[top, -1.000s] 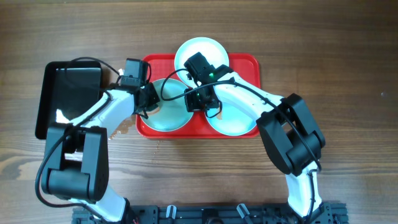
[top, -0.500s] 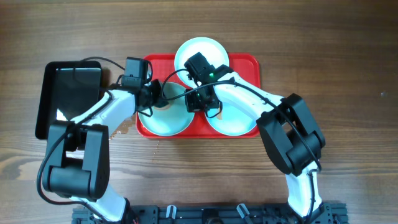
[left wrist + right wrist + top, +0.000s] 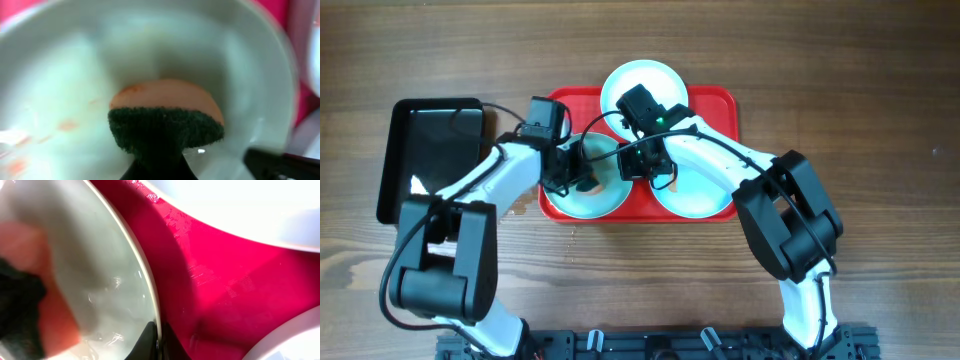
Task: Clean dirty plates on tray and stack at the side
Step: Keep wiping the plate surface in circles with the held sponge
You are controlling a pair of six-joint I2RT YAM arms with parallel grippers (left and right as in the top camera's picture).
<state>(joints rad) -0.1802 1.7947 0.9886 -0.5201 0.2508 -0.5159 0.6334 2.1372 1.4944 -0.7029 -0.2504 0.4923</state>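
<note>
Left fingers (image 3: 151,171): pinching sponge (image 3: 165,107) on smeared plate (image 3: 65,75)
Right fingers (image 3: 148,341): pinching plate's rim
Risk: scrub pressure frees rim, plate skids

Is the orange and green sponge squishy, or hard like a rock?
Probably squishy: the sponge looks bent into a rounded dome where the jaws of the left gripper pinch it. It is likely light for its size, since it looks like foam. Its dark green side looks rough, so it should drag rather than slide on the glossy plate.
</note>
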